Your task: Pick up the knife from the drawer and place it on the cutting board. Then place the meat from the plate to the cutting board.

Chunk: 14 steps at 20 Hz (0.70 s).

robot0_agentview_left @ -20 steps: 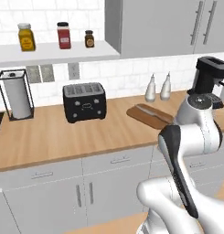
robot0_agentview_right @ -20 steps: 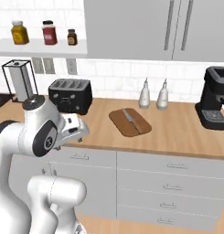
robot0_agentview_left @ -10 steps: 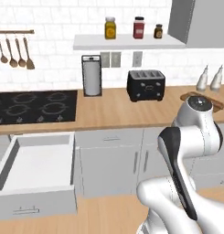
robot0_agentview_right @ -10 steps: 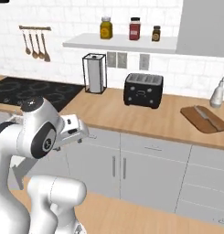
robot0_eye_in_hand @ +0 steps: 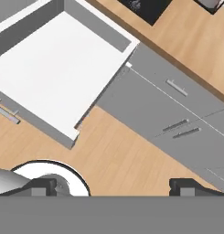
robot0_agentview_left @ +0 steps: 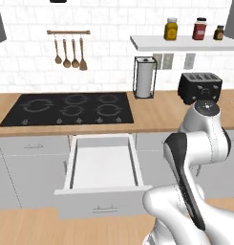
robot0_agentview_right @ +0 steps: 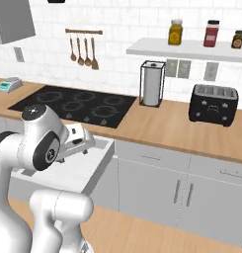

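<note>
Knife: position cannot be told; none made out in open drawer (robot0_agentview_left: 103, 165). Whole view shifted since a second ago: base driven left, away from board, past toaster (robot0_agentview_left: 200, 87) to hob (robot0_agentview_left: 68, 107). Gripper (robot0_eye_in_hand: 115, 187) jaws wide apart, holding nothing. Judged in transit, probably toward the meat step.

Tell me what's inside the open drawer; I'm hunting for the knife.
The drawer shows only a bare white floor, no knife in view. In the right base view, the arm covers part of the inside.
</note>
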### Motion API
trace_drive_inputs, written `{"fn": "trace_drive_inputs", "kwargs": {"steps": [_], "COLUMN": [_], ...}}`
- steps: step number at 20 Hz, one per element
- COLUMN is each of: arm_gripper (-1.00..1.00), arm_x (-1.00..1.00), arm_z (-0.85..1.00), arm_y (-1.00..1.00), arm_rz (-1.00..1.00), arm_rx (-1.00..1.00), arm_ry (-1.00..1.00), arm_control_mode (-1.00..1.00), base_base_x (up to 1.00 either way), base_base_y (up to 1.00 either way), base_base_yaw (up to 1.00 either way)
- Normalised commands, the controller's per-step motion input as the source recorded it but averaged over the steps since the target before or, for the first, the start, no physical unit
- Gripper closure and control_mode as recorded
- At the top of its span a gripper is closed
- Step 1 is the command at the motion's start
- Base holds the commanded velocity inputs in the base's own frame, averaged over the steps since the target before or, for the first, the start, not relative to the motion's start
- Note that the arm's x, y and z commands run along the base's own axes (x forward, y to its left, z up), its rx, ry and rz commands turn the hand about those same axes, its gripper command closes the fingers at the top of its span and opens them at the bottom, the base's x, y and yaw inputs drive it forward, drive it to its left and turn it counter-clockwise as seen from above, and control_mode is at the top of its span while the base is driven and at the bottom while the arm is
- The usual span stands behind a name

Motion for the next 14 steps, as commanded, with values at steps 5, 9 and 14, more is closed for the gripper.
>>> {"fn": "trace_drive_inputs", "kwargs": {"steps": [5, 9, 14], "arm_gripper": [-1.0, -1.0, -1.0], "arm_x": [0.0, 0.0, 0.0], "arm_z": [0.0, 0.0, 0.0], "arm_y": [0.0, 0.0, 0.0], "arm_rz": [0.0, 0.0, 0.0], "arm_rx": [0.0, 0.0, 0.0], "arm_ry": [0.0, 0.0, 0.0], "arm_control_mode": [1.0, 1.0, 1.0], "base_base_x": [-0.4, -0.18, -0.04], "base_base_y": [1.0, 1.0, 1.0], "base_base_yaw": [0.03, 0.01, 0.0]}}
